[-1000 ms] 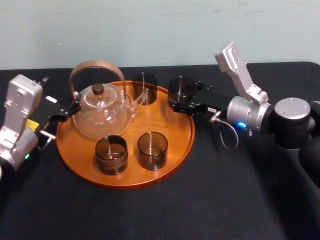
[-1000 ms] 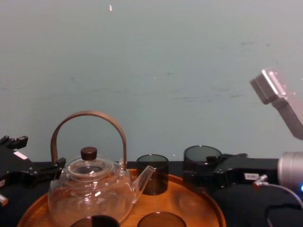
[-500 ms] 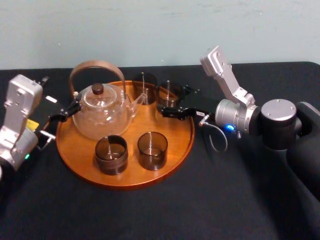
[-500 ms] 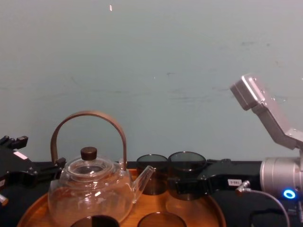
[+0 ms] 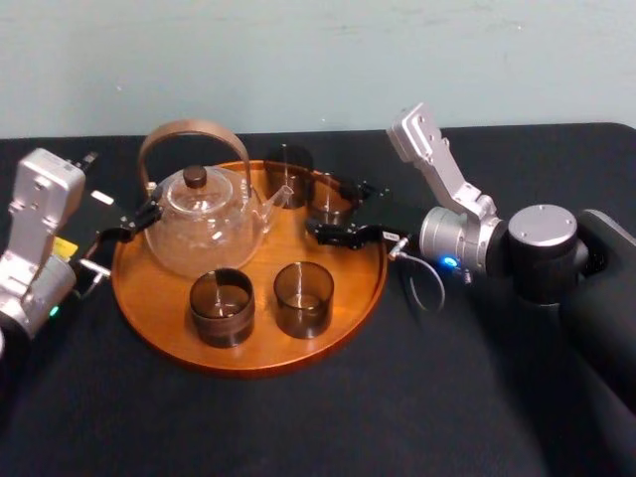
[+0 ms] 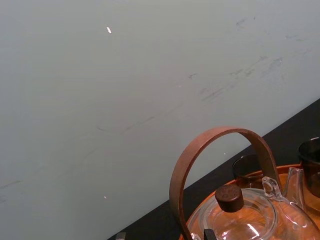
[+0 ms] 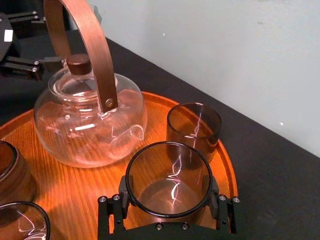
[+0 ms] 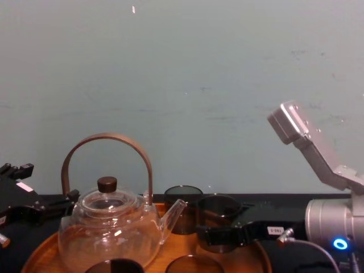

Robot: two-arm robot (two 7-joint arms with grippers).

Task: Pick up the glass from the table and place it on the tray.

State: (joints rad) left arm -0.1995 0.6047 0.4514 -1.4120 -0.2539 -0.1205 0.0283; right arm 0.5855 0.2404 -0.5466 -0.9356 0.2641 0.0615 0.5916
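Pinched between the right gripper's (image 7: 169,189) fingers low over the round orange-brown wooden tray (image 7: 70,185), the smoky cylindrical glass (image 7: 168,172) could be tipped against the neighbouring smoky glass (image 7: 194,125) if released askew; the left gripper (image 5: 119,243) is parked open at the tray's left.

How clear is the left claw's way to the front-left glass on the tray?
Probably yes. The left claw sits at the left rim of the tray; the front-left glass stands unobstructed, nearer than the teapot. The right claw holds another glass farther back.

Nothing legible anywhere — the small white sticker (image 8: 275,230) on the black right gripper (image 8: 219,238) is too small to read.
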